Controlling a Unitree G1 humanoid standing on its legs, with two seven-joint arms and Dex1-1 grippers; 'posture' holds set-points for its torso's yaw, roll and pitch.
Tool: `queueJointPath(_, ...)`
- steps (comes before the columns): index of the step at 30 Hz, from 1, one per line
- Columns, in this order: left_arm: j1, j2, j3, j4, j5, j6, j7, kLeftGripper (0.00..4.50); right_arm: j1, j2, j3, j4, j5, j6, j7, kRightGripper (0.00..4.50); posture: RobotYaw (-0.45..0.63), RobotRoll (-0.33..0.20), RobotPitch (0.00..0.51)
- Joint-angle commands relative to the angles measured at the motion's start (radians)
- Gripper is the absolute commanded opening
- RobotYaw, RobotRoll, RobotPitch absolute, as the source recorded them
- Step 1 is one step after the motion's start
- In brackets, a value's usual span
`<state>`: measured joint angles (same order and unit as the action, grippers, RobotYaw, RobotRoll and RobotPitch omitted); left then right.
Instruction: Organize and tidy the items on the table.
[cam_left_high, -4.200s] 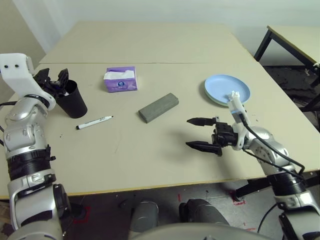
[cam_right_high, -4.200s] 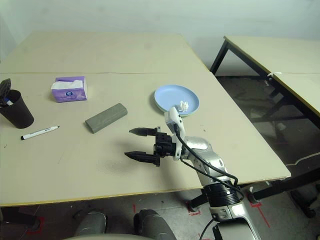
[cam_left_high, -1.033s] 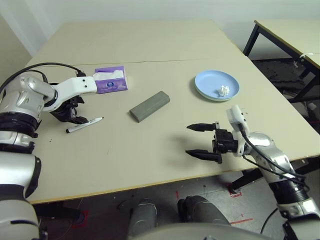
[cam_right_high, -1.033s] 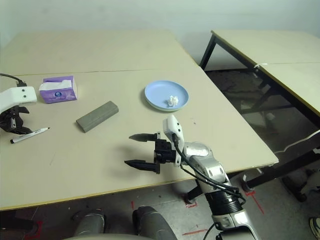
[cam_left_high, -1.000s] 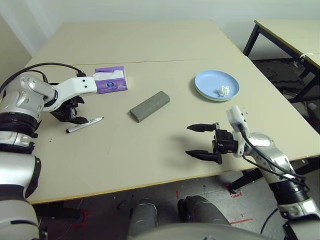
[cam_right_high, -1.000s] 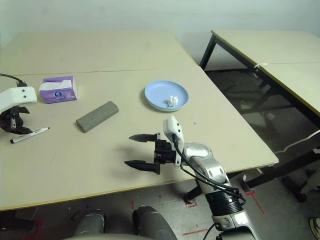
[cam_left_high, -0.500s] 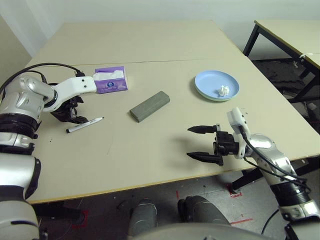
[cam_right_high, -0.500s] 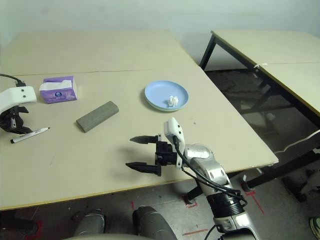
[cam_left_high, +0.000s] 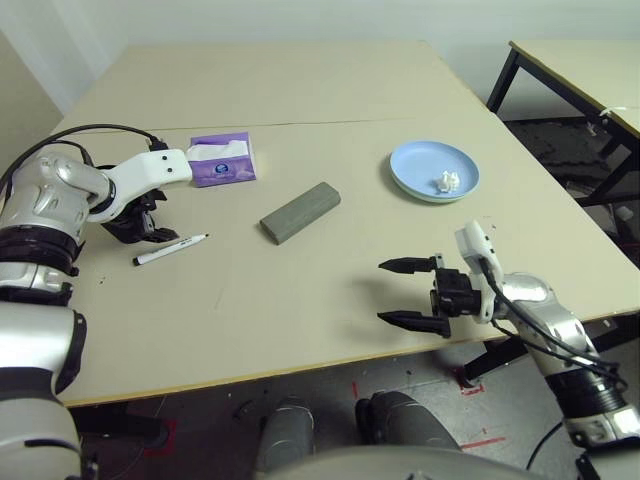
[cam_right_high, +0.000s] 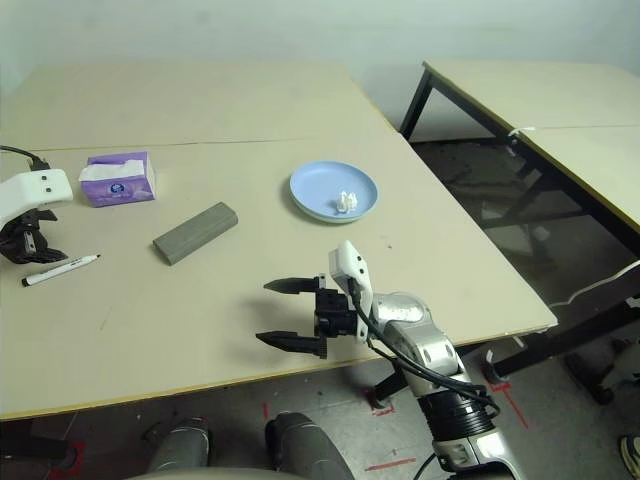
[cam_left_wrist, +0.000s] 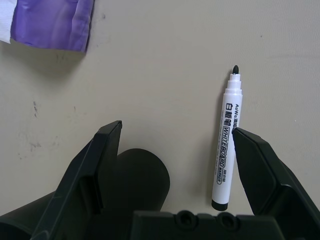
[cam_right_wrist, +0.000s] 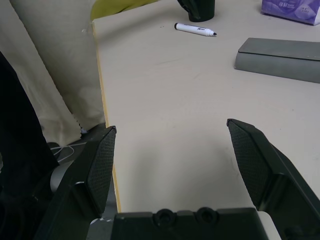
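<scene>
Marker (cam_left_high: 170, 250) lies flat on the worktop (cam_left_high: 300, 290), tip pointing far-right (cap off); left fingers (cam_left_wrist: 107, 150) wide, straddling it, empty.

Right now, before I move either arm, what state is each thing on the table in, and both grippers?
marker: lying flat, uncapped, between the open left fingers
tissue box: upright, tissue showing on top
glasses case: closed, lying flat
blue plate: flat, holding the paper ball
paper ball: crumpled, on the plate
left gripper: open, empty
right gripper: open, empty
</scene>
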<state>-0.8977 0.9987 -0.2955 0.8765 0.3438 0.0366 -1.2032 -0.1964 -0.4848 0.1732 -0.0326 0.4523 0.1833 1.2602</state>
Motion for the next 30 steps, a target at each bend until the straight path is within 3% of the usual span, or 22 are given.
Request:
queueJointPath(1,-0.013,-0.010,0.005,0.018,0.005,-0.009,0.009,4.47,0.005,-0.012,0.009,-0.007,-0.013,-0.013,0.011,4.50,-0.03,0.000,0.058)
queueJointPath(20,-0.032,-0.015,0.012,0.000,-0.005,-0.010,0.006,4.47,-0.009,-0.008,0.017,0.017,-0.034,-0.034,0.032,4.50,-0.03,0.000,0.056)
queueJointPath(30,0.005,-0.048,0.037,-0.106,-0.089,-0.021,-0.096,4.47,-0.011,0.002,0.024,0.017,-0.037,-0.034,0.029,4.50,-0.04,0.000,0.061)
